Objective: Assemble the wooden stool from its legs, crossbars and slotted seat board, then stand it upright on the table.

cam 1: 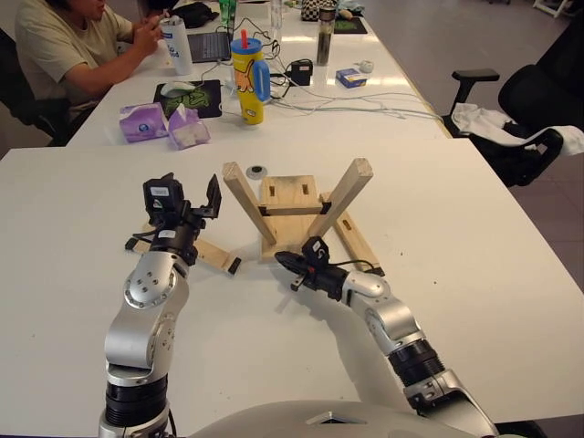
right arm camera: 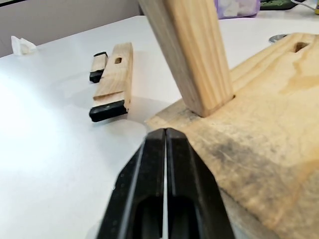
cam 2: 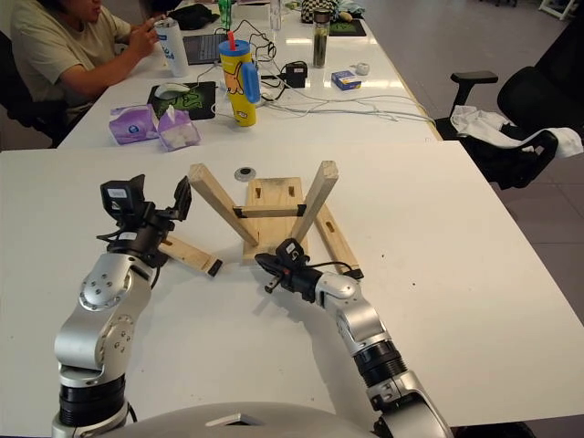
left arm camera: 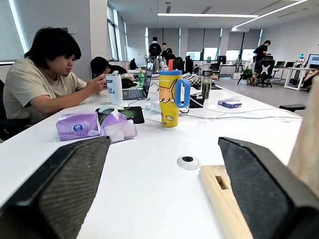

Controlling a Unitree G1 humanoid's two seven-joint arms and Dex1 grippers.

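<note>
The slotted seat board [cam 1: 288,193] lies flat mid-table. Two legs, one on the left [cam 1: 248,203] and one on the right [cam 1: 347,193], rise from it in a V, joined by a crossbar [cam 1: 294,210]. Another leg [cam 1: 356,241] lies along the board's right side. A loose leg [cam 1: 210,255] lies on the table left of the board, with a shorter piece [right arm camera: 98,66] beside it. My left gripper [cam 1: 189,194] hovers open above that loose leg [left arm camera: 227,204], holding nothing. My right gripper [cam 1: 279,259] is shut and empty, its tip [right arm camera: 165,132] at the board's [right arm camera: 264,124] near edge, beside the left leg's base [right arm camera: 192,50].
A cable grommet [cam 1: 256,169] sits just behind the board. On the table behind stand a yellow cup [cam 1: 248,80], tissue packs [cam 1: 164,123] and cables, with a seated person there. An office chair [cam 1: 520,109] stands at the right. Bare table lies in front.
</note>
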